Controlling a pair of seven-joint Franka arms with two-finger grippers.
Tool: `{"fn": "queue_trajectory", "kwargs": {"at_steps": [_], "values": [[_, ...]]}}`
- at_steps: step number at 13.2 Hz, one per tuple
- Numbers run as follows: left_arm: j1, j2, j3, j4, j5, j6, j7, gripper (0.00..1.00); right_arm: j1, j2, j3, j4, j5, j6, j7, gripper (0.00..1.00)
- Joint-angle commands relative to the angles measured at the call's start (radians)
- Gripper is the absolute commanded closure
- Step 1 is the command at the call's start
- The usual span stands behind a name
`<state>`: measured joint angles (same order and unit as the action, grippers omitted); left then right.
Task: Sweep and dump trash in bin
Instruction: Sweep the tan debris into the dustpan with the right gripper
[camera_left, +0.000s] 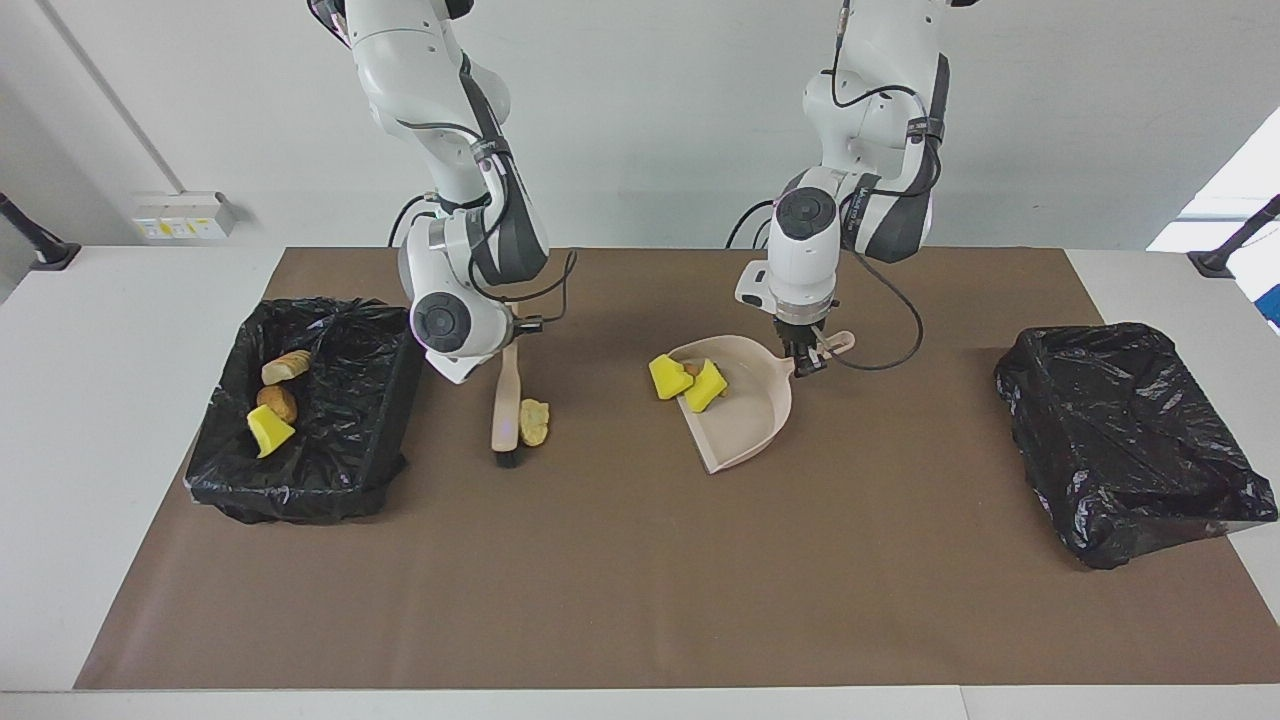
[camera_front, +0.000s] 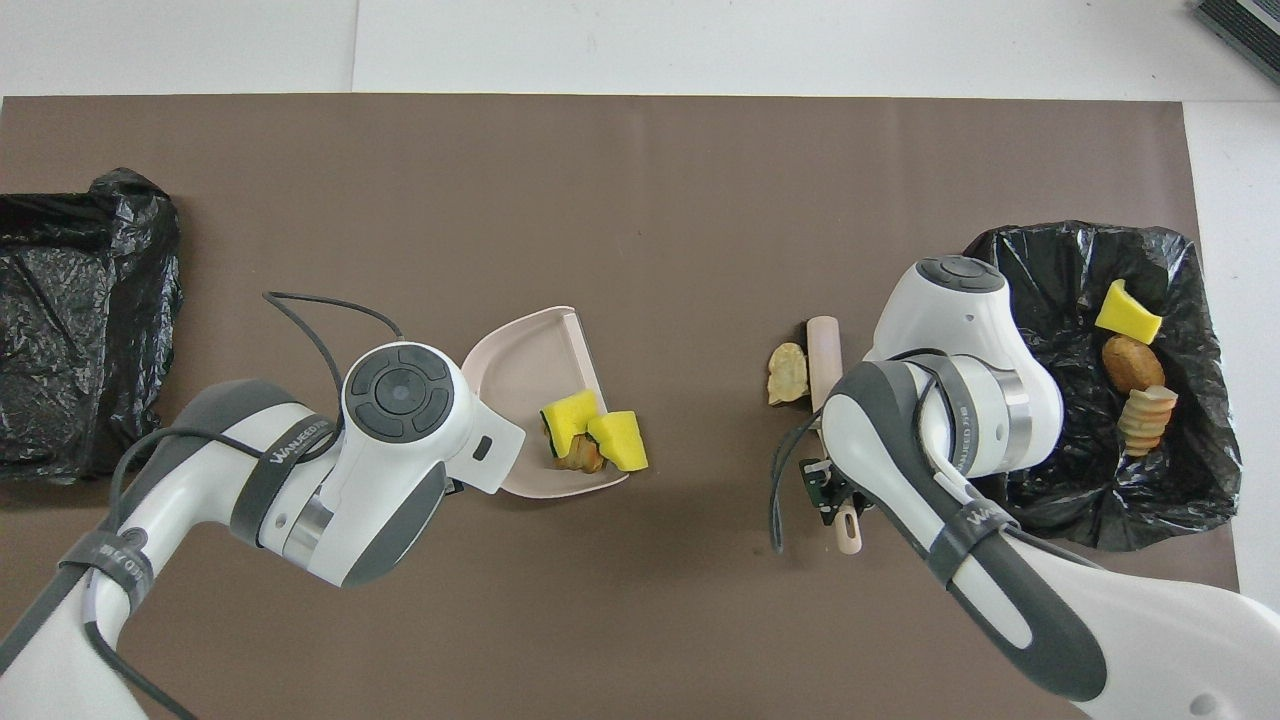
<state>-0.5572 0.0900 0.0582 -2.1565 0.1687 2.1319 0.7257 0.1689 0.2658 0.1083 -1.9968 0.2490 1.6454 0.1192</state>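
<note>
Facing view, left to right. Lined bin (camera_left: 305, 410), left: three trash pieces (camera_left: 270, 428). Right gripper (camera_left: 507, 345), left of centre: clamped on brush (camera_left: 506, 405), pale lump (camera_left: 534, 422) beside it. Left gripper (camera_left: 805, 362), centre: gripping dustpan (camera_left: 745, 415) handle, yellow wedges (camera_left: 688, 382) at dustpan's mouth. Second bin (camera_left: 1130, 440), right.

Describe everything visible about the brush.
The brush has a pale beige, plastic-looking handle and a short tuft of black bristles. It slants low, bristles down on the brown mat, its handle top in the shut right gripper. A pale beige lump lies against its dustpan-facing side, between the trash-holding bin and the dustpan.
</note>
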Motion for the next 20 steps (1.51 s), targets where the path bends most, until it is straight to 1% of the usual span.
{"fn": "queue_trajectory", "kwargs": {"at_steps": [1,2,5,7,9,10,11,12,13,14,16,17,18,19,20], "values": [[0.010,-0.029,-0.001,-0.056,-0.008,0.023,-0.008,1.00,0.108,-0.026,0.013,-0.019,0.148,0.023,-0.018,1.00],[0.010,-0.030,-0.001,-0.059,-0.011,0.023,-0.008,1.00,0.138,-0.031,0.013,-0.019,0.209,0.052,0.005,1.00],[0.011,-0.035,-0.001,-0.066,-0.012,0.025,-0.008,1.00,0.233,-0.043,0.013,-0.019,0.341,0.109,0.020,1.00],[0.013,-0.035,-0.001,-0.066,-0.012,0.025,-0.008,1.00,0.247,-0.045,0.014,-0.020,0.445,0.114,0.020,1.00],[0.013,-0.035,-0.001,-0.066,-0.012,0.025,-0.006,1.00,0.262,-0.046,0.013,-0.019,0.568,0.146,0.022,1.00],[0.013,-0.033,-0.001,-0.066,-0.012,0.025,-0.005,1.00,0.262,-0.045,0.013,-0.010,0.596,0.152,0.022,1.00],[0.013,-0.035,-0.001,-0.066,-0.012,0.028,-0.003,1.00,0.264,-0.046,0.013,0.004,0.595,0.154,0.025,1.00],[0.013,-0.033,-0.001,-0.066,-0.012,0.030,0.001,1.00,0.262,-0.065,0.008,0.012,0.575,0.148,0.037,1.00],[0.013,-0.033,-0.001,-0.066,-0.012,0.033,0.012,1.00,0.256,-0.098,0.002,0.010,0.523,0.137,0.065,1.00],[0.013,-0.033,-0.001,-0.066,-0.012,0.037,0.012,1.00,0.245,-0.132,0.002,0.013,0.404,0.102,0.085,1.00],[0.013,-0.033,-0.001,-0.066,-0.012,0.037,0.017,1.00,0.235,-0.151,0.002,0.019,0.194,0.025,0.076,1.00],[0.014,-0.033,-0.001,-0.065,-0.012,0.039,0.038,1.00,0.238,-0.158,0.005,0.010,0.088,0.024,0.085,1.00],[0.016,-0.029,0.000,-0.056,-0.012,0.042,0.075,1.00,0.238,-0.169,0.007,-0.003,0.016,0.022,0.083,1.00],[0.022,-0.026,0.000,-0.052,-0.012,0.042,0.130,1.00,0.233,-0.180,0.007,-0.032,-0.038,0.021,0.074,1.00],[0.026,-0.024,-0.001,-0.051,-0.012,0.043,0.170,1.00,0.221,-0.188,0.004,-0.054,-0.052,0.024,0.063,1.00]]}}
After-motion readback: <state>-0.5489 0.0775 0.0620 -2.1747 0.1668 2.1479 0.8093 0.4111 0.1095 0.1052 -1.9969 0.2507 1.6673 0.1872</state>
